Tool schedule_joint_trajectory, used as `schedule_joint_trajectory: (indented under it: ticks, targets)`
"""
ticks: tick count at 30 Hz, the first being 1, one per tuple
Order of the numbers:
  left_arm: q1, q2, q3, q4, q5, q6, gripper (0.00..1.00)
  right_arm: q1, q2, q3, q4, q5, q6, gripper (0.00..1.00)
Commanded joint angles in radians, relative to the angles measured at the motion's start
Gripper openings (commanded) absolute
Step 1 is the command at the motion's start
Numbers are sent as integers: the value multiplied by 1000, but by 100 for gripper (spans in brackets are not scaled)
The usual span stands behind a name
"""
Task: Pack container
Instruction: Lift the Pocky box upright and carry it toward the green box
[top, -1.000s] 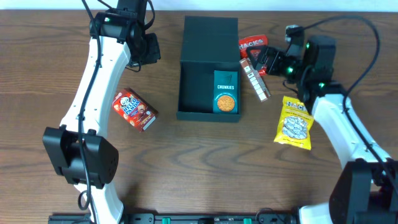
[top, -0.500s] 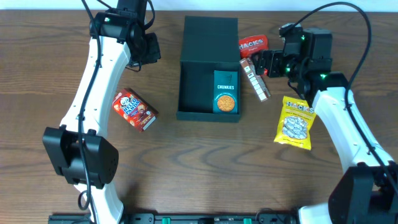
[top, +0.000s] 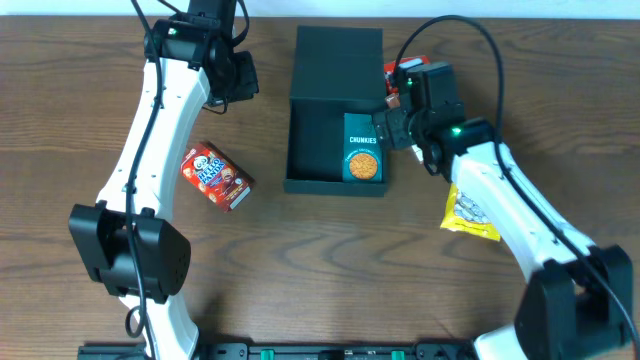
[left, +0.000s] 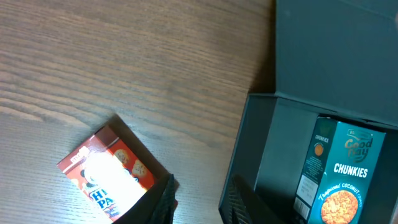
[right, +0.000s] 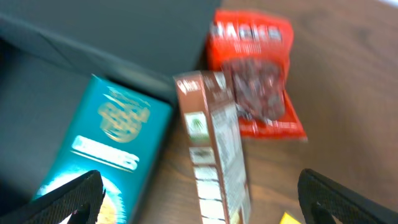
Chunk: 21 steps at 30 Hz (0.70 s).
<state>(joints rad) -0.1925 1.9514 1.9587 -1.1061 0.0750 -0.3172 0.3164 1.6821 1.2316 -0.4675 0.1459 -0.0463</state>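
- Table: wide bare wood at the front and far left. The right side is crowded, so the free approach lanes are front and left.
- Container: sits at centre-back of the table, lid flap open and lying away toward the back edge. Hasn't shifted. The left approx. two-thirds of the floor is bare, so there's plenty of room for more packs.
- R arm: was out to the right a sec ago, above the yellow bag, and has swung in toward the container's right wall. Right gripper has its jaws at full spread with nothing in them, straddling the next pick. Looks like a reach, no grasp yet.
- L arm: no change. Left gripper is parked back-left of the container, jaws only part-open and empty.
- Chunkies carton: already inside, against the right wall at the front corner. Not moved.
- Red panda carton: on the table left of the container, well clear of it.
- Red pouch: just behind the brown stick pack, touching or overlapping it. Risk of dragging it on the lift.
- Brown stick pack: just outside the container's right wall. Little clearance for the wall-side jaw.
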Motion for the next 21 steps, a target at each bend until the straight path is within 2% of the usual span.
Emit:
schedule_joint_trajectory:
  ticks: [1,10,21]
  targets:
    - [4,3,8,-11,-4,-5,30,-6,53,16,-24,92,-16,99]
    - [4,3,8,-13,-5,-5,30,-36,86,16,-39,116,-23,99]
    - [4,3,8,-3,-5,-5,31,-50,171,16,-29,108,-23,88]
